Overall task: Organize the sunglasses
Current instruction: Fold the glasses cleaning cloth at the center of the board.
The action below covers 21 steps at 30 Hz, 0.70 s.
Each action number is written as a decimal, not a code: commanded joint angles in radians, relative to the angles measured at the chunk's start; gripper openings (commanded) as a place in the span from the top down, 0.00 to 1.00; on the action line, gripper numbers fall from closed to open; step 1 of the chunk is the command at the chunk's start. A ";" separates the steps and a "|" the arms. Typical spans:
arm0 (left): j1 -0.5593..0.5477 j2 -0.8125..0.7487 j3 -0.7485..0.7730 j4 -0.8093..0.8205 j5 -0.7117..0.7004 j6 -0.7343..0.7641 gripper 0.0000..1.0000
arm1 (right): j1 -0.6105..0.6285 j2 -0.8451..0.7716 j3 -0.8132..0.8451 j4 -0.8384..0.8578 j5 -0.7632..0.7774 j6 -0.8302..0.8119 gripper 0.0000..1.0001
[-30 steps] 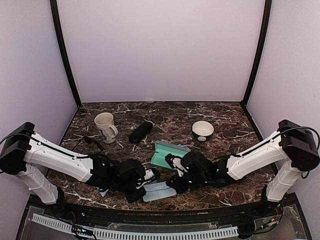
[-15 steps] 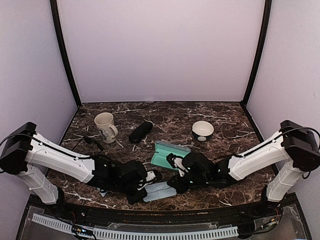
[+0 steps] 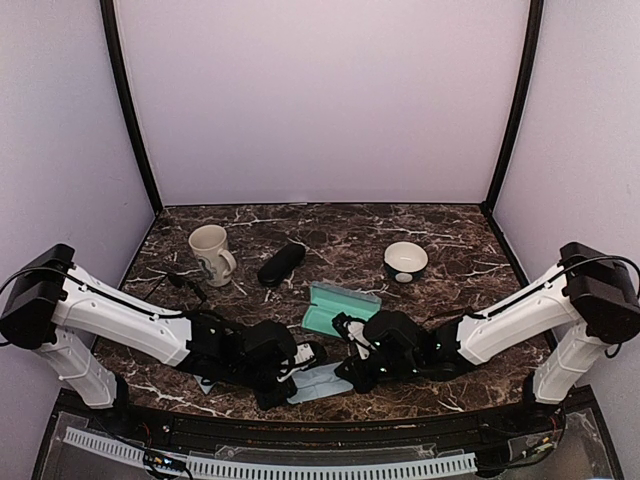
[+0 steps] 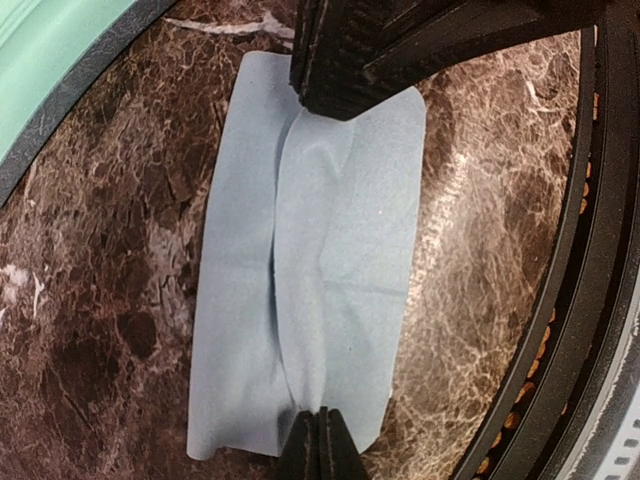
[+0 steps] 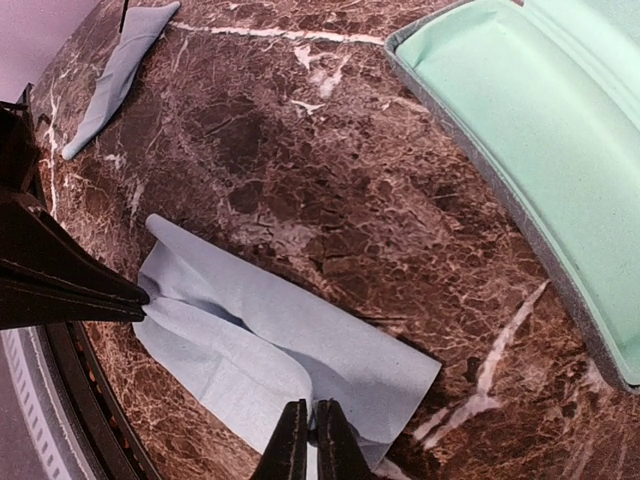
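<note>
**Operator:** From above, where do I stand?

**Spotter:** Your left fingers [image 3: 285, 383] and right fingers [image 3: 347, 374] are low at the near edge of the counter [image 3: 450, 235], one at each end of the blue-grey cloth [image 3: 320, 383]. The open teal case [image 3: 340, 308] lies just behind it. One pair of sunglasses [image 3: 186, 283] seems to lie beside the mug [image 3: 210, 252], close behind the left forearm. I cannot find the second pair.

**Operator:** And the left wrist?

**Spotter:** Your left fingers [image 4: 320, 445] are pressed together, pinching the cloth's near hem. The right ones sit on the far hem. A long crease runs down the cloth, which lies on the counter.

**Operator:** Right wrist?

**Spotter:** The other end of the same hold — your right fingers [image 5: 298, 445] pinch the cloth's edge and the left ones hold the opposite corner. The case's green lining is at the right, and a second cloth [image 5: 120, 60] lies farther off.

**Operator:** How do I do this well?

**Spotter:** I judge you are folding or straightening the cloth. Move both ends together and keep it low and lightly taut — a tug from one side alone could pull it out of the other pinch. The glasses are untouched, so most of the task lies ahead.
</note>
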 commanded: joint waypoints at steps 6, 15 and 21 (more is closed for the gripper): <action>-0.008 0.013 0.030 -0.026 0.019 0.010 1.00 | 0.017 -0.023 -0.007 0.006 0.026 0.013 0.93; -0.008 0.008 0.030 -0.036 0.016 0.006 1.00 | 0.017 -0.065 -0.013 -0.011 0.029 0.013 0.95; -0.008 -0.008 0.024 -0.033 0.032 0.006 1.00 | 0.021 -0.075 -0.012 -0.014 0.010 0.011 0.98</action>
